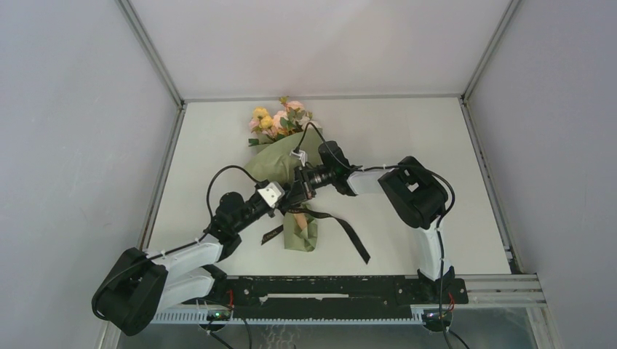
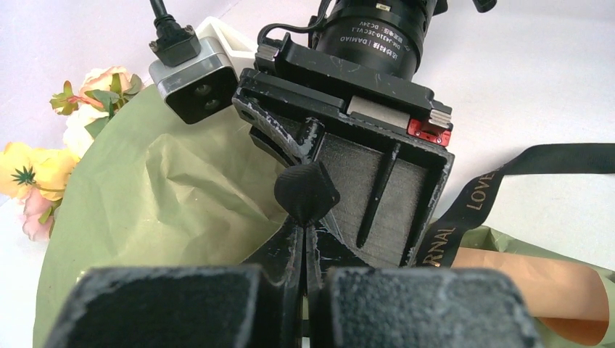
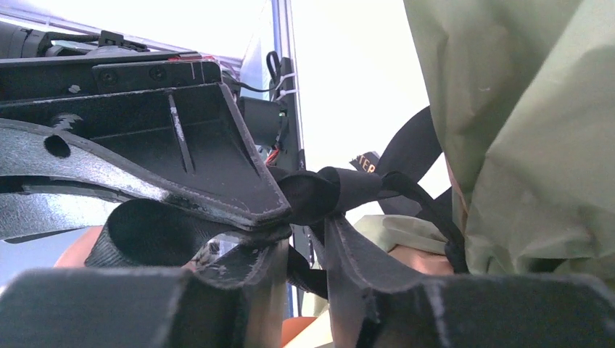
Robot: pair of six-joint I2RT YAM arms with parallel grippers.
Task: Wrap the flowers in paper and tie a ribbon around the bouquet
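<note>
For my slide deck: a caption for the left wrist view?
Left gripper pinches a fold of narrow black ribbon over the olive-green paper wrap.

White table (image 1: 407, 131), pale grey walls (image 1: 73, 109), aluminium corner rails (image 1: 151, 51)

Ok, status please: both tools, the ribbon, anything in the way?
Left tool shut on ribbon fold. Right tool slightly apart around ribbon, grip unclear. Ribbon crosses bouquet, ends loose. Tools crowd tip to tip.

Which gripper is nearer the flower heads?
Left, narrowly. The right gripper is over the paper cone on the near side of the flowers; the left gripper meets it tip to tip, slightly higher on the cone, shut on the ribbon.
</note>
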